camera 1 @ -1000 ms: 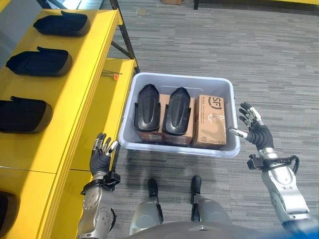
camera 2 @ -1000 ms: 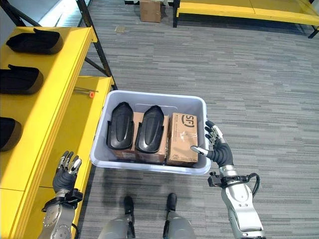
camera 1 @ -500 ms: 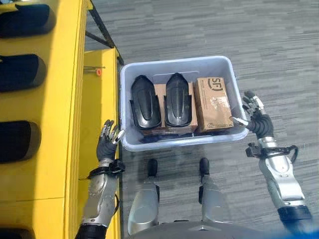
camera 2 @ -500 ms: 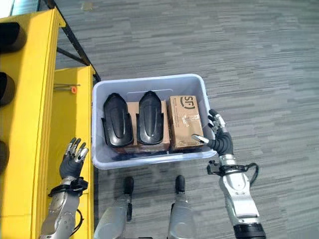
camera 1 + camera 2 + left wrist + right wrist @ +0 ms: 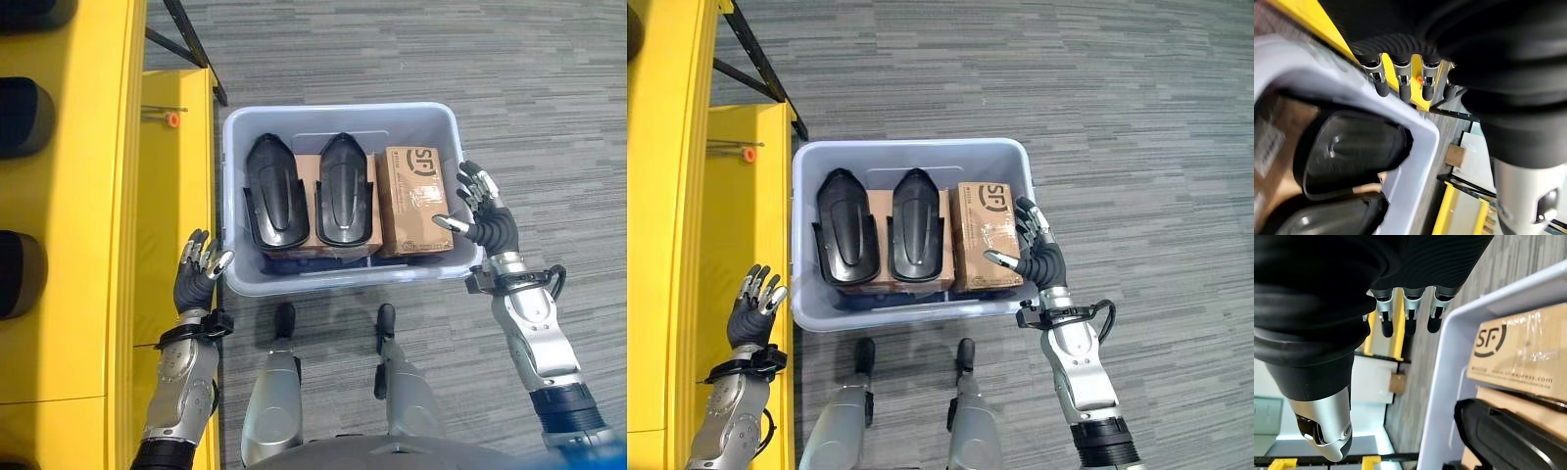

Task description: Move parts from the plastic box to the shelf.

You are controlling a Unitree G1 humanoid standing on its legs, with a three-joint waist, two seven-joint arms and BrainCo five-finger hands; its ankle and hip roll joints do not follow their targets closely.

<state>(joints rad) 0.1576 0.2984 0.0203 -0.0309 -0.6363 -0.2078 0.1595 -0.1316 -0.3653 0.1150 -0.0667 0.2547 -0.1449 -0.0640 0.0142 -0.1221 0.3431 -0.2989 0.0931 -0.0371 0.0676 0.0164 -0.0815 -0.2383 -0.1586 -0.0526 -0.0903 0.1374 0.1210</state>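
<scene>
You see an evenly, brightly lit scene with soft light from overhead. Pale glare streaks run along the two black parts [image 5: 309,191] in the plastic box [image 5: 340,279], near the open left hand. The wrist views are blurred up close: the left hand [image 5: 1400,81] and the box rim past its fingertips look smeared, the far background washed out.

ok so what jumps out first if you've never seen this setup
The pale plastic box on the grey carpet stands out first, holding two black parts side by side on cardboard, with a brown cardboard carton beside them on the robot's right. Next come the open hands flanking it: the left hand by its near left corner, the right hand at its right wall. The bright yellow shelf runs along the robot's left, with more black parts on it.
</scene>
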